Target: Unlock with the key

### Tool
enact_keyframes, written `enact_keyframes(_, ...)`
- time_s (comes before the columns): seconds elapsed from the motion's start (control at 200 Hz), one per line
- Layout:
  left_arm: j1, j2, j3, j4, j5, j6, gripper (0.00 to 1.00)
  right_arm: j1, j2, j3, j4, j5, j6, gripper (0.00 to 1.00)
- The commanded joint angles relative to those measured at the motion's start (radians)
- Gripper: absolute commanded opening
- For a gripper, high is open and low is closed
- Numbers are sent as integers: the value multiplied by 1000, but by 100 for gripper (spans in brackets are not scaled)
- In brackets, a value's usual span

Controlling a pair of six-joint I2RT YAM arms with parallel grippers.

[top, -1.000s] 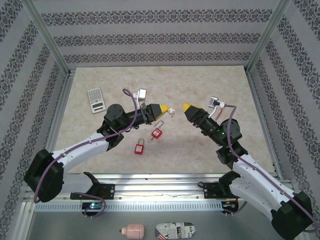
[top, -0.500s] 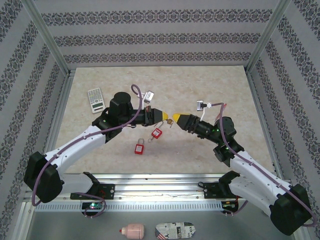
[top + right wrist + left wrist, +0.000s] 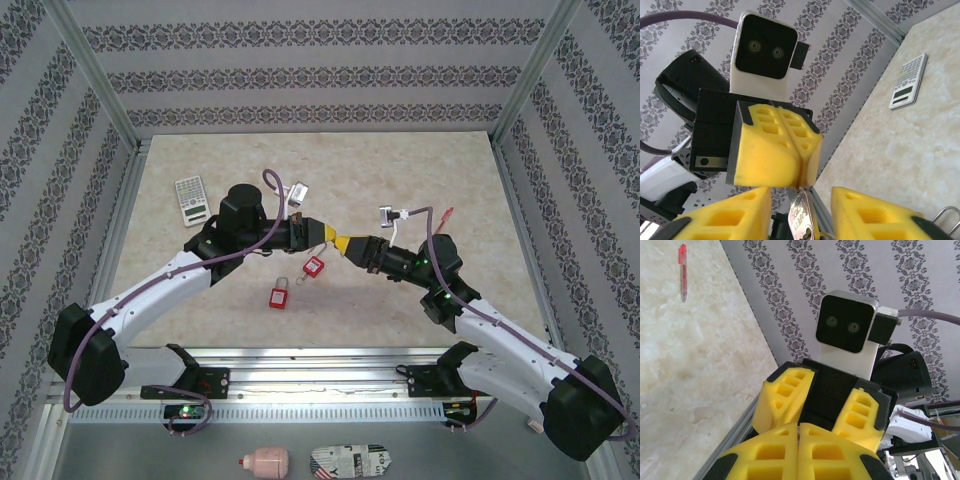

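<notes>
key (image 3: 802,220) hangs at lower centre, pinched in the fully closed left gripper (image 3: 326,234). the right gripper (image 3: 349,243) has swung in, its part-open jaws straddling it, gripping nothing. handover looks near; the red padlock (image 3: 314,266) lies just below.

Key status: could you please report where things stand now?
Left gripper shut on key. Right gripper open astride it. Red padlocks lie on table below. Nothing blocking.
</notes>
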Motion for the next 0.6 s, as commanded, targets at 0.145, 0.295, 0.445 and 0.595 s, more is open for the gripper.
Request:
enact_keyframes(0.145, 16, -3, -10, 63, 16, 10, 0, 8, -11, 0, 40, -14, 18, 21)
enact_keyframes(0.295, 17, 0, -14, 63, 15, 27, 0, 9, -10, -5, 48, -14, 35, 3)
enact_keyframes(0.445, 34, 2, -34, 71, 12, 37, 17, 6, -13, -6, 53, -17, 51, 0)
enact_keyframes(0.595, 104, -75, -41, -132, -84, 59, 77, -11, -41, 10, -32, 0, 15, 0)
